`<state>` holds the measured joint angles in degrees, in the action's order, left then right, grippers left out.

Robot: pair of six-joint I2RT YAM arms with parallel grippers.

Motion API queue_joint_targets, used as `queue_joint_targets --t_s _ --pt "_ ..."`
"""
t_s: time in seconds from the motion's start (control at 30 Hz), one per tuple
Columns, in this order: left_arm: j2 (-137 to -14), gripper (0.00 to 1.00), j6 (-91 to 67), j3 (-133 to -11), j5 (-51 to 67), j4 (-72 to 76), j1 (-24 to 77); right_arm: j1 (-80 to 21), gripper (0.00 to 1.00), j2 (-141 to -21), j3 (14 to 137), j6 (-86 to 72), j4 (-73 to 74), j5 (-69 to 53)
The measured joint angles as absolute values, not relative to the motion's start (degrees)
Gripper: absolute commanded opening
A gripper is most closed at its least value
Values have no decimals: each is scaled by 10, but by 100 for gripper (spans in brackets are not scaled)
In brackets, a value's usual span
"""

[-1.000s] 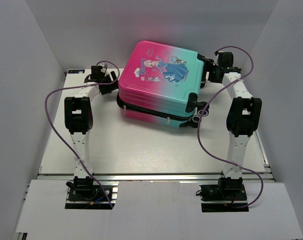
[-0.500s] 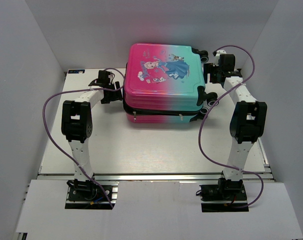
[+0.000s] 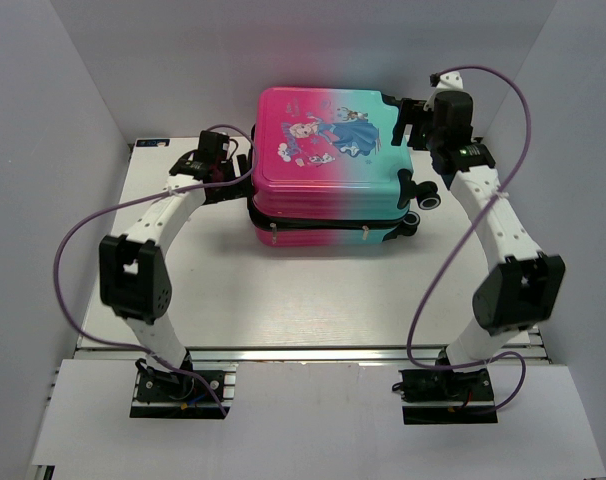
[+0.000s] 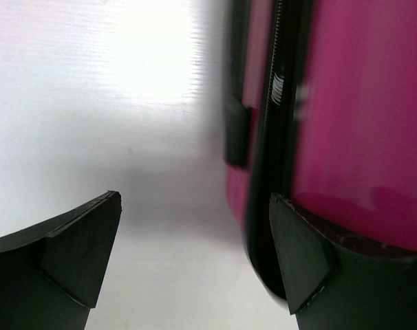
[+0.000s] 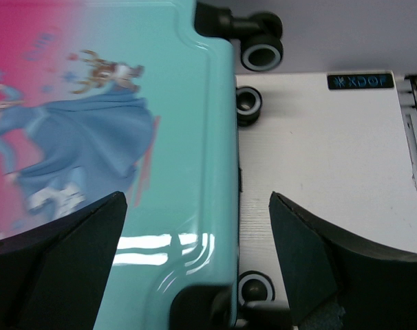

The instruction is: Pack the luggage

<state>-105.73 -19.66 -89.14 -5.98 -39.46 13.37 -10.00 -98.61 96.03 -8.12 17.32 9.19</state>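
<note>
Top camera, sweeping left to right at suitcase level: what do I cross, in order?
In order: left end effector, open beside the pink side → luggage → right end effector, open at the teal edge.

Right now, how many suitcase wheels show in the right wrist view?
3. One wheel juts from the far corner of the luggage, a second wheel sits just nearer, low against the teal edge, and a third wheel is at the near corner. More may be hidden under the shell.
</note>
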Motion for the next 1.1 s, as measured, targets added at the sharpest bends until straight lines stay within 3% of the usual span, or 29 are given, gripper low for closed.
queue_joint_targets --t_s 0.23,0.43,0.67,0.9,1.1 --pt "-830 98 -235 -752 -71 -391 155 -107 89 -779 821 -74 140 46" --pt "-715 98 -249 -650 -37 -358 156 -105 89 -655 665 -112 135 34" --pt "-728 98 -266 -640 1 -349 159 -102 89 -619 613 -187 189 71" --pt "-689 98 -244 -568 119 -303 164 -103 89 -575 491 -198 183 -20" --pt "-713 98 -256 -569 82 -295 162 -102 89 -578 468 -230 196 15"
